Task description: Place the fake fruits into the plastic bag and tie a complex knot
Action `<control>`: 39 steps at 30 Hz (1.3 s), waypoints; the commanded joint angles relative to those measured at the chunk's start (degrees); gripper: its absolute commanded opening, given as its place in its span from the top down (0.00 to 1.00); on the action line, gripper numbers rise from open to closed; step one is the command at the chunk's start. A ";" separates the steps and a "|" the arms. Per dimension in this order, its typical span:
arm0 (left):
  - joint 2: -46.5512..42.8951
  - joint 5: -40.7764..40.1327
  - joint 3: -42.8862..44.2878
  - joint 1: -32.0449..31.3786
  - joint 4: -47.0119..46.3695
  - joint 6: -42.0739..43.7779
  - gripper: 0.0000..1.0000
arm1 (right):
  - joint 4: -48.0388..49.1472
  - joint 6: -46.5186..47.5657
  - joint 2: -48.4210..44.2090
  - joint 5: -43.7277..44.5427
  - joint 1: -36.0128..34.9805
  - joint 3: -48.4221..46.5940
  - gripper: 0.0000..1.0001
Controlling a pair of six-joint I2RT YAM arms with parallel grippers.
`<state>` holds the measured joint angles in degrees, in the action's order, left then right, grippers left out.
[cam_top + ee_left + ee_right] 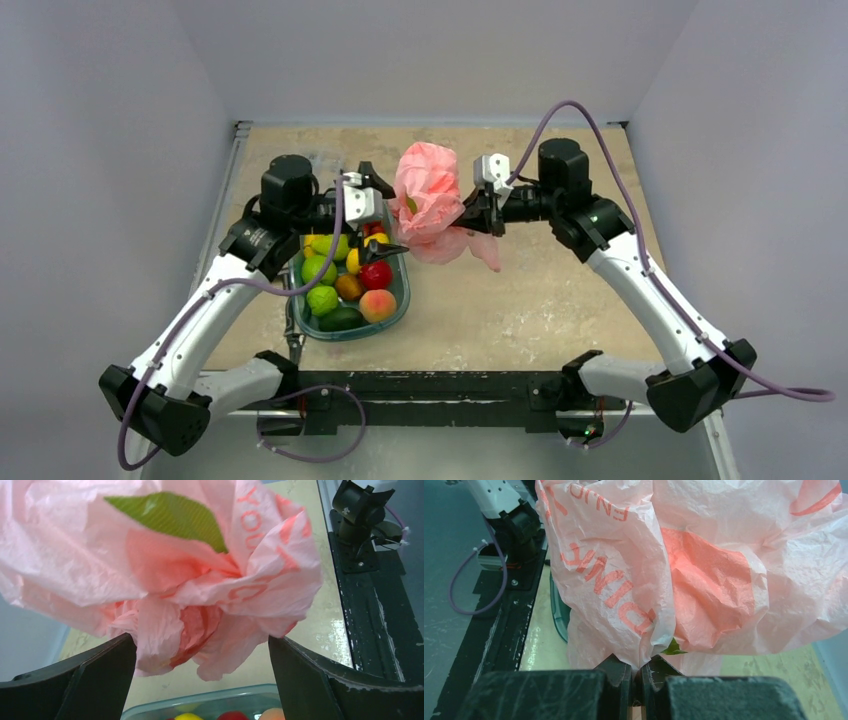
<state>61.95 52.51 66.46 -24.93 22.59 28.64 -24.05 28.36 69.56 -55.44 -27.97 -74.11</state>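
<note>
The pink plastic bag (428, 195) hangs crumpled above the table, held up. My right gripper (472, 215) is shut on a fold of it, seen in the right wrist view (640, 666) with the bag (704, 565) bulging just beyond. My left gripper (381, 213) is open wide just left of the bag. In the left wrist view (202, 655) the bag's lower folds (210, 605) hang between the fingers (95, 675) without being pinched. A green leaf (170, 515) pokes out of the bag. Several fake fruits (345, 275) lie in the teal tub (399, 300). No knot shows.
The teal tub's rim (210, 698) lies below the left gripper, and its edge (558, 615) is to the left in the right wrist view. The black mounting rail (430, 385) runs along the near edge. Grey walls close in the sides and back.
</note>
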 commanded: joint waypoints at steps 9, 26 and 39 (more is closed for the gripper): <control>-7.26 -8.58 -10.31 3.88 -12.35 -2.88 1.00 | -0.30 -6.83 -8.16 13.30 0.85 3.14 0.39; -6.37 -9.31 -13.20 -2.77 -14.39 19.67 1.00 | -11.42 -2.85 5.65 4.48 0.98 -6.86 0.01; -6.85 -14.16 -15.16 -2.70 -16.19 18.08 1.00 | -26.03 11.46 5.46 3.97 0.85 -1.95 0.01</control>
<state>56.01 40.07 51.75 -27.46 9.82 46.68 -45.50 33.80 72.66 -50.11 -27.20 -74.65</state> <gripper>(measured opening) 0.013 0.987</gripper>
